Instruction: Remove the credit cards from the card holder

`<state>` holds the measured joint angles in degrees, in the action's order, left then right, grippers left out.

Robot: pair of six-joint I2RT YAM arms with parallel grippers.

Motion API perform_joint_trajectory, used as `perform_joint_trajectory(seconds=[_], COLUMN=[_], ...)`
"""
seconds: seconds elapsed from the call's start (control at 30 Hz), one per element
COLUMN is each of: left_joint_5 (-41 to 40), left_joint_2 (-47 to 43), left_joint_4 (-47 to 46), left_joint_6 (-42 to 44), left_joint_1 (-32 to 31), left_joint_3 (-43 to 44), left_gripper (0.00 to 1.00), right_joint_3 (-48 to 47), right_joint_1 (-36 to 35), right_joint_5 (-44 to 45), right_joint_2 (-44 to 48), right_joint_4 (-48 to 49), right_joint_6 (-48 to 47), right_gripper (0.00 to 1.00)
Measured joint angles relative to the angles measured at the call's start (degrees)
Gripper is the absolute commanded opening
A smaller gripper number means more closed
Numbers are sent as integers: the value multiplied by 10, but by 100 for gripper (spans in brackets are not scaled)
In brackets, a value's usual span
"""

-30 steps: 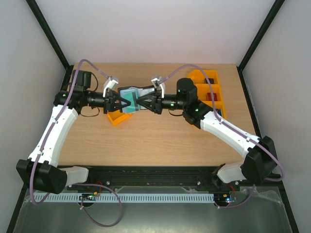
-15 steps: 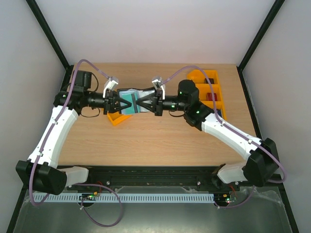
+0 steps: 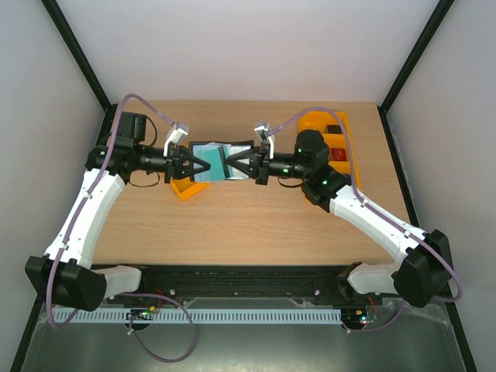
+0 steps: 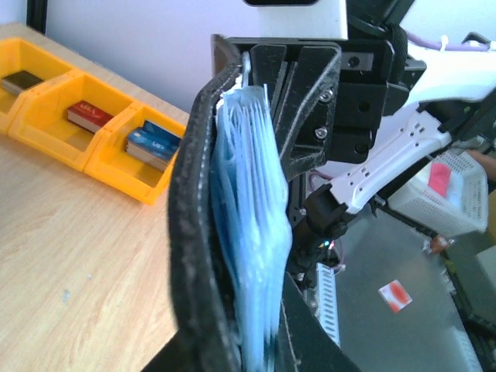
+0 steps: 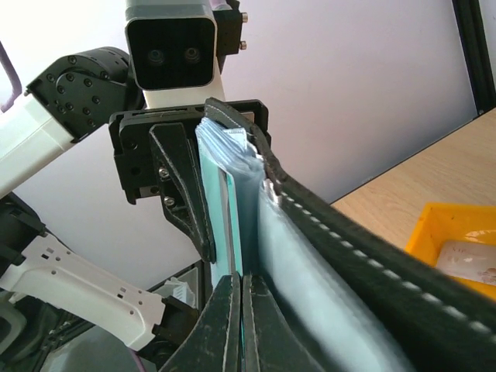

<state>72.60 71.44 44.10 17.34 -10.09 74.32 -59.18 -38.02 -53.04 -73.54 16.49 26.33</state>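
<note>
The black card holder [image 3: 242, 149] hangs open in the air between my two grippers, its blue-grey inner faces [image 4: 252, 232] showing. My left gripper [image 3: 201, 165] is shut on its left side; its black cover [image 4: 194, 232] stands in the middle of the left wrist view. My right gripper [image 3: 231, 165] is shut on the edge of a teal-green credit card [image 5: 232, 225] that stands in the holder's pockets, next to the black stitched cover [image 5: 349, 256]. In the right wrist view my right gripper [image 5: 242, 291] has its fingers pressed together on the card's thin edge. Other cards are hidden in the pockets.
A small orange tray [image 3: 184, 190] lies on the wooden table under the left gripper. A row of orange trays [image 3: 341, 143] stands at the back right; in the left wrist view they [image 4: 46, 101] hold a red block [image 4: 91, 116] and other small blocks.
My right gripper has drawn back to the right, and the holder between the grippers now spreads wider. The left gripper has stayed in place.
</note>
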Motion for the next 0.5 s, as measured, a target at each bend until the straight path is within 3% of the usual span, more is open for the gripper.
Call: perform_joint_trajectory(seconds=[0.23,0.33,0.5], left_joint_5=[4,2,-2], left_joint_2=[0,0,0], left_joint_4=[-9,-9,-9], left_joint_6=[-3,-7,-11], left_joint_1=[0,0,2], left_joint_3=[0,-1,-1], left_gripper=[2,2,2], right_joint_3=[2,4,5], right_joint_1=[2,2,0], right_joint_5=[-26,-31,-34], right_joint_2=[-3,-8,-12], right_joint_4=[20,29,36], right_joint_6=[21,25,23], right_gripper=[2,11,10])
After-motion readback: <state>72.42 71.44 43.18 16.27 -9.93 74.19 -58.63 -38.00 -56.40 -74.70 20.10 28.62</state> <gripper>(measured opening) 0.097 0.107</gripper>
